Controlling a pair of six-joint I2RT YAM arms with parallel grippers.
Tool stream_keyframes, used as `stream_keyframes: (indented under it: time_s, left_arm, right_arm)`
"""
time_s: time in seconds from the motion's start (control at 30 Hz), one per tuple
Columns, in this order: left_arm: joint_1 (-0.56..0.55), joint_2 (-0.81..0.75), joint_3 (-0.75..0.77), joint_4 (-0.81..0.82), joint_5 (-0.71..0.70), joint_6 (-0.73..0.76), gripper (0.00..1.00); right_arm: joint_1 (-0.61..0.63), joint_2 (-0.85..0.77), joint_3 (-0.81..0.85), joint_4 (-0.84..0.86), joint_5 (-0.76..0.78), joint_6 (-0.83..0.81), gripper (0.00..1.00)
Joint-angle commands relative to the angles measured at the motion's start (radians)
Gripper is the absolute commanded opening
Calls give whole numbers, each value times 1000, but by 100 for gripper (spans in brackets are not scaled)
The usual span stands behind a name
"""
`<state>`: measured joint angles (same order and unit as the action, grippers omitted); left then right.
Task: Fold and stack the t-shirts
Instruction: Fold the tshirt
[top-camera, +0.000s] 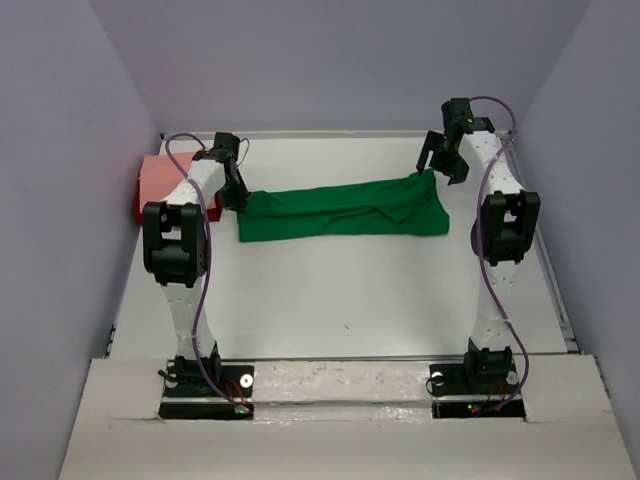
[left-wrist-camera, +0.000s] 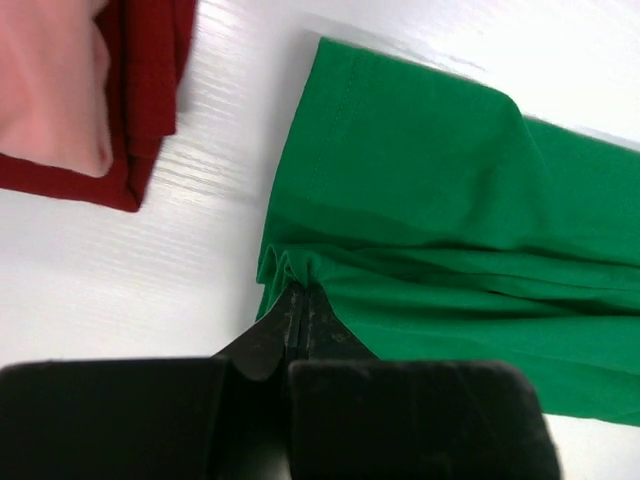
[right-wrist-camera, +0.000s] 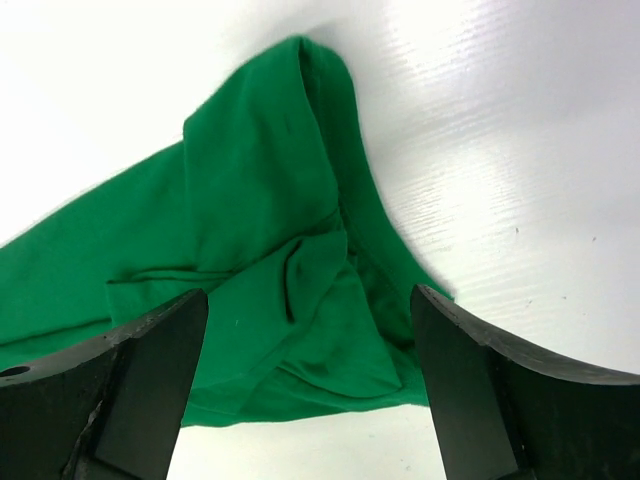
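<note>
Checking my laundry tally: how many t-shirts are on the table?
3. A green shirt lies stretched across the middle; a pink shirt sits on a dark red shirt at the far left. Others could be hidden underneath.

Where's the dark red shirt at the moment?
In the overhead view the dark red shirt lies folded at the left edge of the table, beneath the salmon pink shirt, just left of the left gripper pinching the green shirt.
</note>
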<state>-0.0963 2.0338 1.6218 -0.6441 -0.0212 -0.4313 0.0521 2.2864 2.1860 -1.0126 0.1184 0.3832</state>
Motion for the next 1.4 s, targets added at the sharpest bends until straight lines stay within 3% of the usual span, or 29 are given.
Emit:
stream_keyframes:
  time_s: [0.0,0.1,0.13,0.23,0.27,0.3,0.37,0.4,0.47,0.53,0.63,0.67,0.7,0.83,0.9,1.03,1.17,1.27,1.3,1.33,1.37]
  left_arm:
    - [1,-49,61,-34,-135,26,8]
    - [-8,-84,58,-22,-200,34,33]
    - [-8,-92,61,-26,-203,35,34]
    - [-10,-95,67,-31,-194,40,63]
    - [-11,-92,64,-31,-184,42,80]
    - [-11,-92,61,-31,-171,43,88]
    - [-11,-96,50,-22,-143,40,99]
    - [-20,-104,35,-17,-143,39,99]
    - [-32,-147,7,1,-161,31,99]
    - [-60,-182,-10,15,-164,25,99]
    - [-101,-224,-23,29,-119,35,93]
    - [-111,-228,-25,29,-102,37,87]
    - [-121,-231,-28,31,-85,48,84]
    - [-175,-259,-48,56,-80,61,73]
    - [-183,-256,-54,58,-46,66,62]
    - [-181,-201,-48,46,53,74,50]
    - [-184,-139,-43,40,69,63,48]
    - [-186,-115,-43,38,89,63,35]
    - [-184,-103,-46,34,78,56,27]
    - [-184,-60,-57,26,38,52,11]
    - [-186,-50,-57,21,32,52,11]
  right_arm:
    - [-8,-42,40,-21,-25,-29,88]
    - [2,-111,-41,9,-39,-36,88]
    - [2,-157,-66,20,-33,-40,88]
    - [12,-208,-152,59,-55,-50,88]
    - [12,-217,-155,51,-53,-55,88]
    - [12,-222,-161,48,-54,-61,88]
    - [12,-234,-179,42,-46,-61,88]
    - [12,-260,-195,57,-54,-67,88]
    - [21,-283,-239,75,-95,-81,86]
    - [22,-311,-265,85,-109,-79,78]
    - [35,-329,-321,94,-157,-66,34]
    - [51,-346,-348,100,-160,-66,8]
    - [64,-349,-357,104,-160,-63,0]
    - [88,-343,-388,112,-160,-61,0]
    - [88,-337,-396,114,-171,-60,0]
    - [98,-337,-401,121,-187,-49,0]
    - [107,-350,-374,108,-174,-52,0]
    - [107,-363,-368,105,-155,-52,0]
    - [107,-364,-365,103,-149,-55,0]
    - [107,-376,-356,89,-134,-50,0]
    - [107,-381,-359,89,-134,-50,0]
